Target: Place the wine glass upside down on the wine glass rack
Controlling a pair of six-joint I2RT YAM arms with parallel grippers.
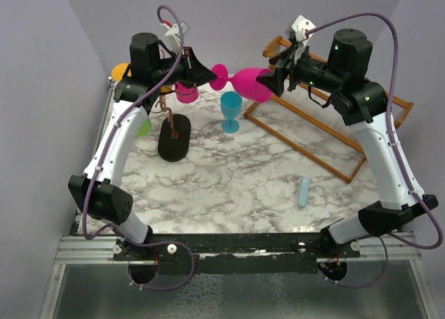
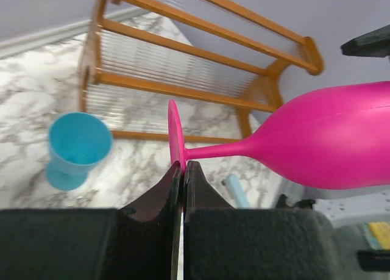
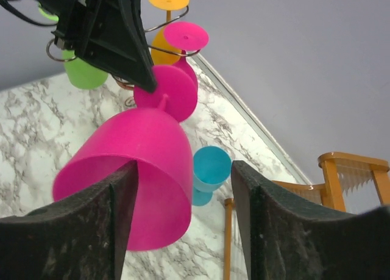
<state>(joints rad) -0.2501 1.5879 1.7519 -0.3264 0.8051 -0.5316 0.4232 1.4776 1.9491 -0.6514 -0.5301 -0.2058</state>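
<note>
A magenta wine glass (image 1: 247, 83) hangs level in the air between my two grippers, foot to the left and bowl to the right. My left gripper (image 1: 201, 72) is shut on the rim of its foot (image 2: 175, 140). My right gripper (image 1: 268, 81) is open at the bowl (image 3: 140, 164), with one finger inside the mouth and the other well clear outside. The wine glass rack, a thin wire tree on a black oval base (image 1: 174, 138), stands under the left gripper. Its curled arms (image 3: 180, 13) hold orange, pink and green glasses upside down.
A blue glass (image 1: 231, 110) stands upright on the marble below the held glass. The brown wooden slatted rack (image 1: 327, 131) lies at the back right. A light blue stick (image 1: 303, 192) lies at the near right. Purple walls close in on both sides.
</note>
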